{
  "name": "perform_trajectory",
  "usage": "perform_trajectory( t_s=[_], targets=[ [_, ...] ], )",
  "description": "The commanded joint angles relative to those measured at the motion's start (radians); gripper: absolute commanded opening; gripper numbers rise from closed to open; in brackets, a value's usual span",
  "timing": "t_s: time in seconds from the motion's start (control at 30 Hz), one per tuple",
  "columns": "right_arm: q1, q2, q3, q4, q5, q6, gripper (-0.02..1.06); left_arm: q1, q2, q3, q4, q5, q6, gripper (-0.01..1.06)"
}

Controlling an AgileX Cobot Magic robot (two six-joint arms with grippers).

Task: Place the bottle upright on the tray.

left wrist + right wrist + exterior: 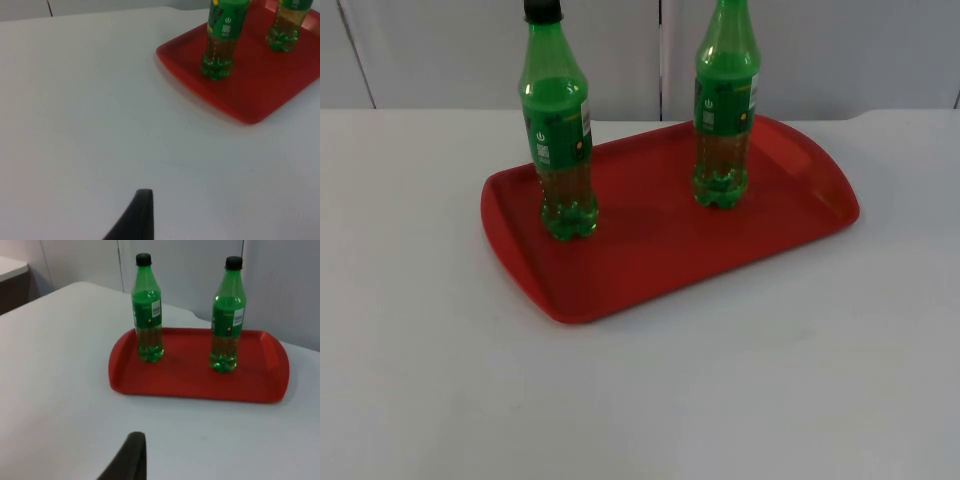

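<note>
Standing bottles: two green bottles are on the red tray [650, 260], both straight up, so the job looks done.
Near-corner bottle [560, 150]: it stands close to one end of the tray, a little in from the raised rim. Its flat bottom sits right on the tray floor, and that keeps it from tipping.
Far bottle [725, 110]: it stands near the tray's other end, closer to the grey wall [820, 50]. It is well apart from the first bottle, so they cannot bump.
Tray edges: the rim rises only at the two short ends, like a low lip. It would stop a bottle that slides toward those ends.
Room on the tray: there is bare red floor between the bottles and in front of them.
Table [440, 380]: the white top is bare on every side of the tray, so an arm could pull away with nothing to hit.
Left gripper [137, 215]: it waits over the table, well away from the tray. I cannot tell if its fingers are apart or together.
Right gripper [130, 457]: it also waits well back from the tray, facing it. I cannot tell its fingers either.
</note>
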Motion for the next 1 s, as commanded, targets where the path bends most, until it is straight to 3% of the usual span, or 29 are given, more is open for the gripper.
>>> perform_trajectory(
  t_s=[0.0,0.27,0.5,0.67,0.97],
  targets=[
    [0.0,-0.013,0.006,-0.012,0.012,-0.008,1.05,-0.004,-0.003,0.004,0.001,-0.006,-0.001,1.05],
    [-0.002,-0.013,-0.013,-0.054,0.075,-0.001,1.05,-0.004,-0.003,0.004,0.001,-0.006,-0.001,1.05],
    [-0.002,-0.013,-0.016,-0.145,0.114,0.099,1.05,-0.004,-0.003,0.004,0.001,-0.006,-0.001,1.05],
    [-0.002,-0.013,-0.007,-0.139,0.208,0.104,1.05,-0.004,-0.003,0.004,0.001,-0.006,-0.001,1.05],
    [-0.002,-0.013,0.008,-0.125,0.201,0.097,1.05,-0.004,-0.003,0.004,-0.001,-0.006,-0.001,1.05]
  ],
)
